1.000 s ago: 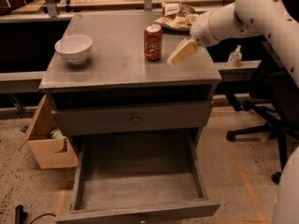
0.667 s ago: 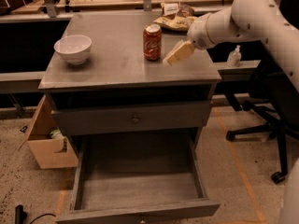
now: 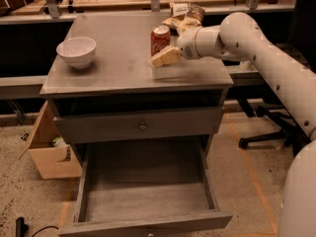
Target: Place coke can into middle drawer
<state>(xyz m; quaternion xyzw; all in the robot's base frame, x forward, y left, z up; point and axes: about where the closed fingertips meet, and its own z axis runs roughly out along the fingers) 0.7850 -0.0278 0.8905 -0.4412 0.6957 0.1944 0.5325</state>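
Note:
The coke can [image 3: 160,37], red with a silver top, stands upright on the grey cabinet top [image 3: 118,68], right of centre. My gripper [image 3: 161,59], cream-coloured on a white arm reaching in from the right, sits low over the cabinet top just in front of the can and slightly to its right, very close to it. The can is not lifted. The middle drawer [image 3: 148,186] is pulled out wide at the bottom of the cabinet, and its bare grey floor is empty.
A white bowl [image 3: 76,51] stands on the left of the cabinet top. A tan snack bag [image 3: 183,15] lies behind the can. A closed drawer front with a round knob [image 3: 142,126] is above the open drawer. A cardboard box [image 3: 49,152] sits left on the floor, an office chair base [image 3: 266,132] right.
My gripper has moved left along the cabinet top, from well to the right of the can to just in front of it. The can and drawer have not moved.

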